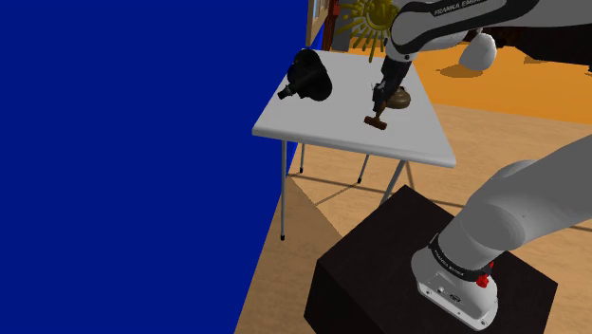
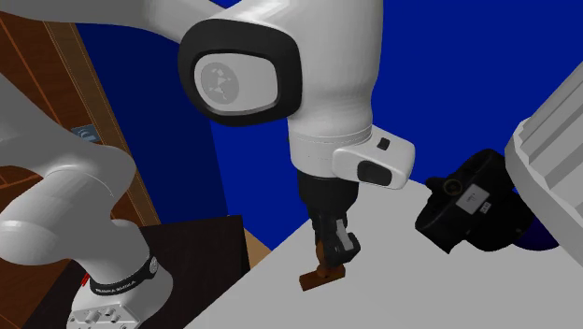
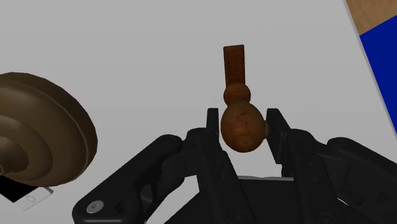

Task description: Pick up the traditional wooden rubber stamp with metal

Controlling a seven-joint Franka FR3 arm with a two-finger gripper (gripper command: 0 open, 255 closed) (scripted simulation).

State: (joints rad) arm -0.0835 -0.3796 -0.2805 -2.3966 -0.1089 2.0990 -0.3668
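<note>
Pincer (image 3: 243,122) clasps stamp (image 3: 239,102) by its round knob above bench (image 1: 332,121); best lift straight up, grip firm, clear of near brown dome (image 3: 38,130).

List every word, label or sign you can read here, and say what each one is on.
"FRANKA EMI": on the arm's upper link, shoulder view; the rest is unreadable.
Black band low on the arm: lettering too small to read.
White label on the black device: too small to read.
Round joint cap: an emblem, no letters.
</note>
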